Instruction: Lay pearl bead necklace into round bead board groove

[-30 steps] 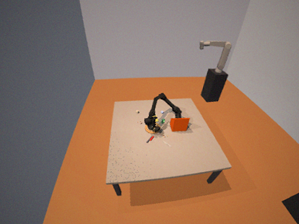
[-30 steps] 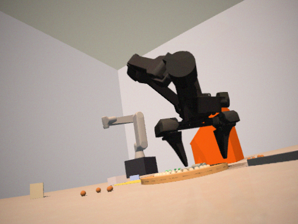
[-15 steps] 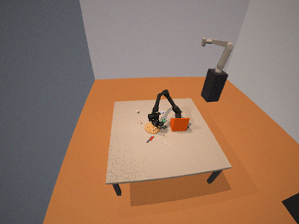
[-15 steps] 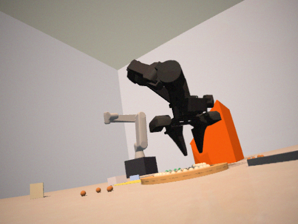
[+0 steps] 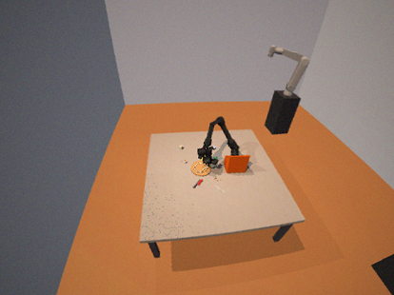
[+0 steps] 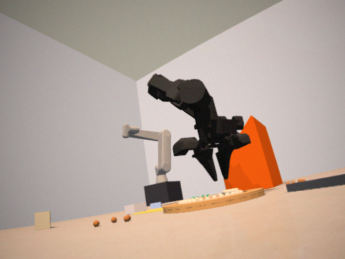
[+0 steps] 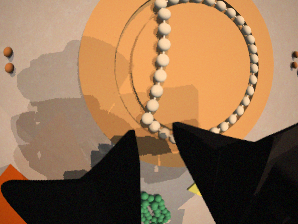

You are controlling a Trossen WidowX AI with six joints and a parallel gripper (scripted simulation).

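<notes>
The round orange bead board [image 5: 193, 169] [image 6: 211, 206] [image 7: 266, 65] lies flat on the table. The pearl bead necklace [image 6: 235, 191] [image 7: 162, 44] lies on it. In the wrist view its right side follows the round groove, while its left side runs nearly straight, inside the groove's left arc. That left arc shows no beads. My gripper [image 6: 221, 179] [image 7: 153, 132] is partly open, with nothing held. Its fingertips hang a little above the board, near the strand's lower-left bend in the wrist view. The right finger hides some lower beads.
A heap of green beads [image 7: 156, 207] lies beyond the board, near a yellow piece [image 6: 146, 212] [image 7: 195, 189]. A tall orange block [image 5: 236, 164] [image 6: 252, 163] stands beside the board. A red and dark bar [image 5: 197, 183], brown beads [image 6: 127, 217] [image 7: 8, 51] and a tan block [image 6: 42, 220] lie around.
</notes>
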